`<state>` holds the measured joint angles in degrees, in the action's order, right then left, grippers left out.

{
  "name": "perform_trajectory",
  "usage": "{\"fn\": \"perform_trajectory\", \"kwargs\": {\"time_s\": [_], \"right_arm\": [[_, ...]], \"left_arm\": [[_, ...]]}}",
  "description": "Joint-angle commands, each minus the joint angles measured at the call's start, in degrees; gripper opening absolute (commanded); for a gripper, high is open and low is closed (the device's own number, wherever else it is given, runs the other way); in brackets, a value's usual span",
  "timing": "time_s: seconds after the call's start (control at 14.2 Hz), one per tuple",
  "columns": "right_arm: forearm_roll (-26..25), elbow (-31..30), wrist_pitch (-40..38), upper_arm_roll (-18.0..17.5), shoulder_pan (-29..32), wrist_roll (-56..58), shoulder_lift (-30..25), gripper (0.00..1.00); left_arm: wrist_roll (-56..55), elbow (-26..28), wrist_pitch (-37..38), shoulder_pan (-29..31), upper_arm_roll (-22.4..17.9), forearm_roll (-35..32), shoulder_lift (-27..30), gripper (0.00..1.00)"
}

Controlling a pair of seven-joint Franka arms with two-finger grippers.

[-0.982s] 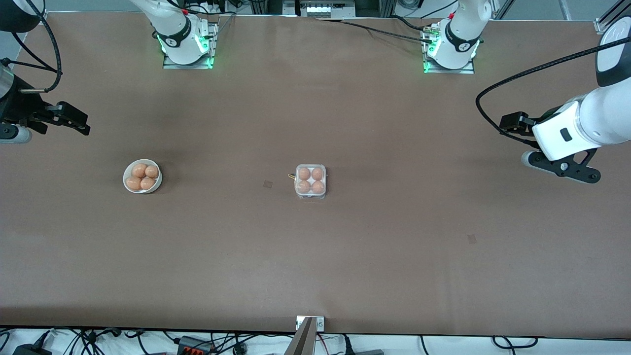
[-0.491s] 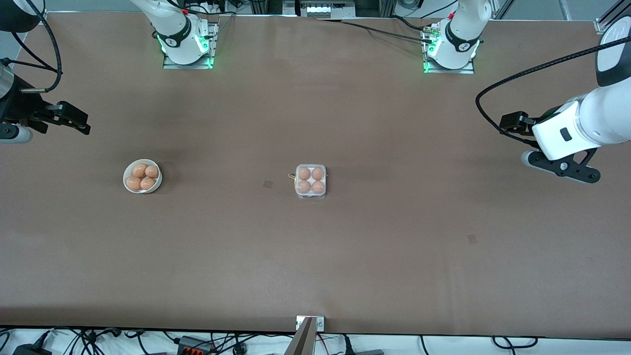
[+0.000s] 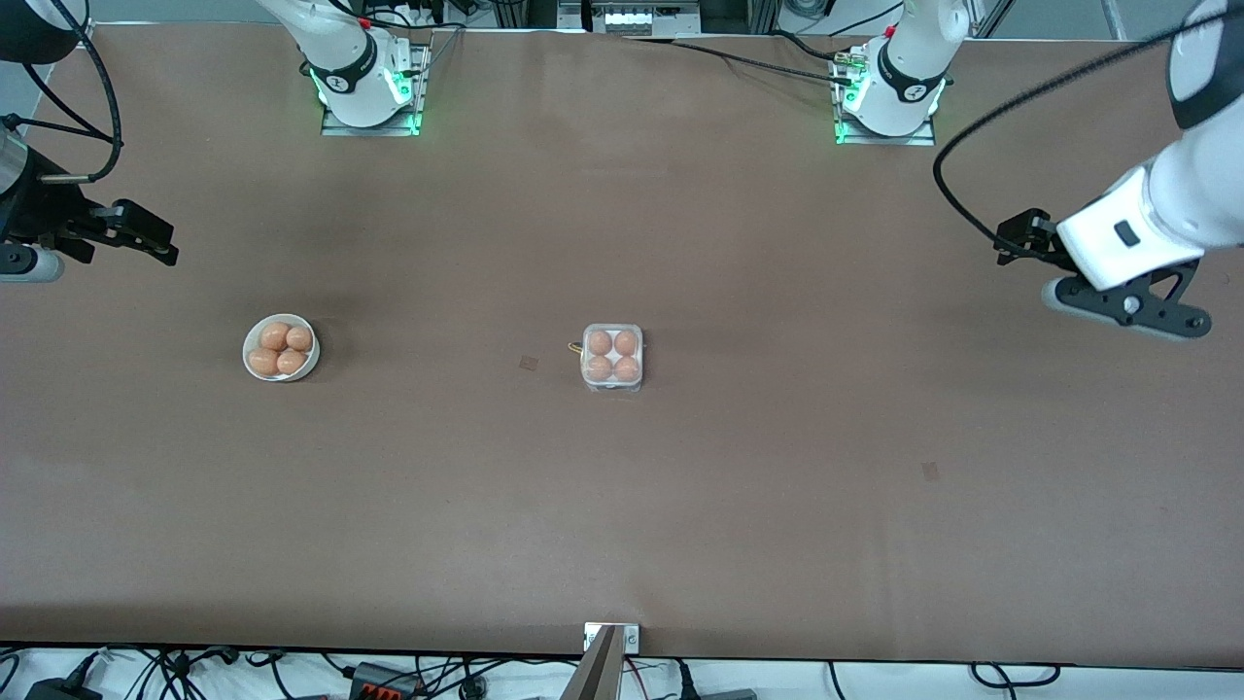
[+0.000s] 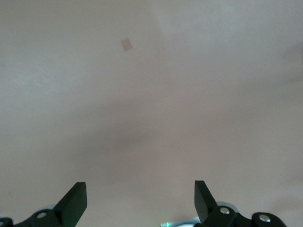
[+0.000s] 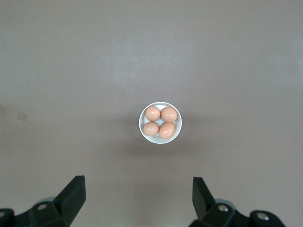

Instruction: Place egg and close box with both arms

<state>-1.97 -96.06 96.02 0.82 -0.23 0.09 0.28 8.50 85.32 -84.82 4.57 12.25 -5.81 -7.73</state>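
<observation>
I see the box (image 3: 612,358) sitting mid-table with its lid down and four eggs (image 3: 613,355) inside — well apart from both arms. A white bowl (image 3: 281,347) toward the right arm's end holds four more eggs (image 5: 160,121). My right gripper (image 5: 137,201) hangs high with the bowl in its wrist view, jaws spread and holding nothing. My left gripper (image 4: 140,203) is up over bare table (image 3: 777,467) at its own end — jaws wide apart too.

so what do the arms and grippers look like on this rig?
Both arms are glossy white with black joint bands and black cables looping off them. Bases glow green. The left gripper and the right gripper are black, with flat wedge-shaped jaws; a pale grey cylinder sits beside each.
</observation>
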Motion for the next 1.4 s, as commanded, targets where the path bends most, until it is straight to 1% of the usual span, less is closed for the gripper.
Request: {"fn": "perform_trajectory", "kwargs": {"time_s": [0.0,0.07,0.14,0.21,0.35,0.49,0.56,0.77,0.91,1.05,1.12,1.33], "right_arm": [[0.56,0.52,-1.1,-0.47,0.58,-0.17,-0.46,1.0],[0.56,0.52,-1.1,-0.47,0.58,0.0,-0.46,1.0],[0.56,0.52,-1.19,-0.47,0.58,0.26,-0.54,1.0],[0.56,0.52,-1.27,-0.38,0.58,0.35,-0.55,1.0],[0.56,0.52,-2.59,-0.38,0.66,0.09,-0.63,1.0],[0.48,0.52,-2.94,-0.47,0.58,0.7,-0.63,1.0],[0.48,0.52,-2.94,-0.47,0.58,0.62,-0.63,1.0],[0.39,0.26,-2.86,-0.47,0.4,0.53,-0.81,1.0],[0.39,0.26,-2.68,-0.47,0.49,0.0,-0.98,1.0],[0.56,0.17,-2.68,-0.29,0.75,0.0,-1.34,1.0],[0.56,0.17,-2.68,-0.29,0.75,0.0,-1.42,1.0],[0.56,-0.18,-2.86,-0.38,0.67,0.0,-1.77,1.0]], "left_arm": [[1.61,14.15,-8.33,-0.7,-2.67,2.64,10.78,1.0],[1.43,16.78,-10.34,-0.79,-3.89,4.65,12.46,1.0],[1.26,19.07,-12.02,-1.05,-5.56,8.15,13.69,1.0],[1.43,19.44,-12.12,-0.97,-6.01,9.57,13.88,1.0],[1.43,19.27,-12.47,-2.19,-6.1,8.98,14.05,1.0],[1.25,19.18,-15.18,-2.28,-6.1,6.43,14.06,1.0],[1.25,19.18,-15.72,-2.2,-6.1,6.42,14.06,1.0],[0.64,19.27,-15.47,-1.67,-6.54,5.98,14.32,1.0],[-0.15,18.22,-14.76,-0.62,-6.54,6.07,13.71,1.0],[-1.99,14.11,-10.13,0.17,-6.45,6.16,10.56,1.0],[-2.09,12.87,-8.19,0.26,-6.45,6.07,9.93,1.0],[-2.17,12.77,-7.73,0.26,-6.45,6.07,9.84,1.0]]}}
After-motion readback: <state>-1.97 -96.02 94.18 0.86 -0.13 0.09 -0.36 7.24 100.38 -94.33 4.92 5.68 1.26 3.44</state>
